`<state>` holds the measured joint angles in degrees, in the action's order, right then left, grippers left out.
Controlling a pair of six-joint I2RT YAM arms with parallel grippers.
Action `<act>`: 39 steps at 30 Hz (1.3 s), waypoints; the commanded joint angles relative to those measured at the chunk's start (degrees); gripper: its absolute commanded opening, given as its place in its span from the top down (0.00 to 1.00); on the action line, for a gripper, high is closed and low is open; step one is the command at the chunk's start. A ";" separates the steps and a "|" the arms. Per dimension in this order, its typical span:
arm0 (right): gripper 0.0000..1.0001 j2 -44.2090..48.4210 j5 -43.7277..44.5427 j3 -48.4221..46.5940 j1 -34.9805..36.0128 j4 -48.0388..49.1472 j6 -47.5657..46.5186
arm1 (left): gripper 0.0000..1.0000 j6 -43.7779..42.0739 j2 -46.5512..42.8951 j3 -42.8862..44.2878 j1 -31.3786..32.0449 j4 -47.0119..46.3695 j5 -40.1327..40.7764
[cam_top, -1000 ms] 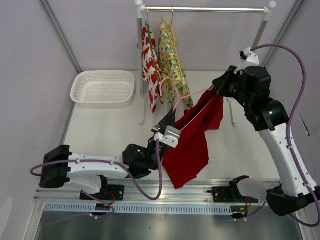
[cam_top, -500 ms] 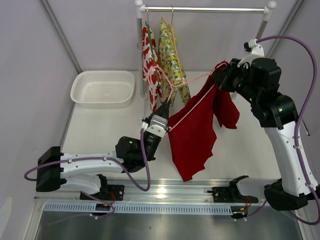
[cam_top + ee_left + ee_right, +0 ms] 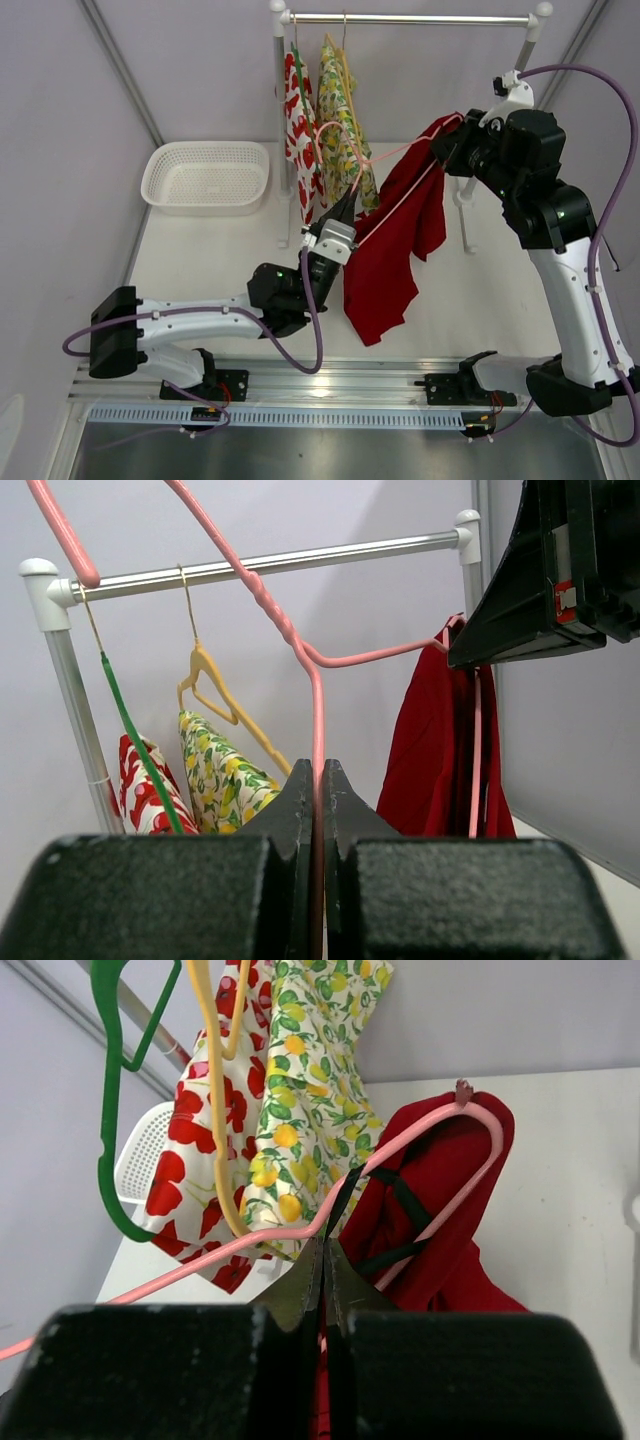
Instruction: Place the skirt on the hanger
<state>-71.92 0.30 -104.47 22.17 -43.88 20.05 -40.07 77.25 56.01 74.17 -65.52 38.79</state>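
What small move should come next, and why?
Probably the right end effector should draw the skirt along the hanger toward its middle: the skirt hangs bunched on one end only, while the left end effector holds the hanger.

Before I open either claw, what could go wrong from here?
1. The skirt hangs bunched at one end of the hanger, where the right claw pinches it. Released there, it may slide off the tip.
2. The left claw pinches only thin wire, so the hanger could twist under the lopsided cloth.
3. The hanger's hook sits close to the lemon-print garment hanging from the rail and might snag it.
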 commanded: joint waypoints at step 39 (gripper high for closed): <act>1.00 -2.44 -13.40 -0.59 -7.85 -6.66 0.25 | 1.00 2.53 -2.37 -2.13 0.80 5.84 -17.34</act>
<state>-77.60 -9.80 -107.61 14.13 -52.53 19.68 -42.00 78.39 53.17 75.57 -56.01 26.68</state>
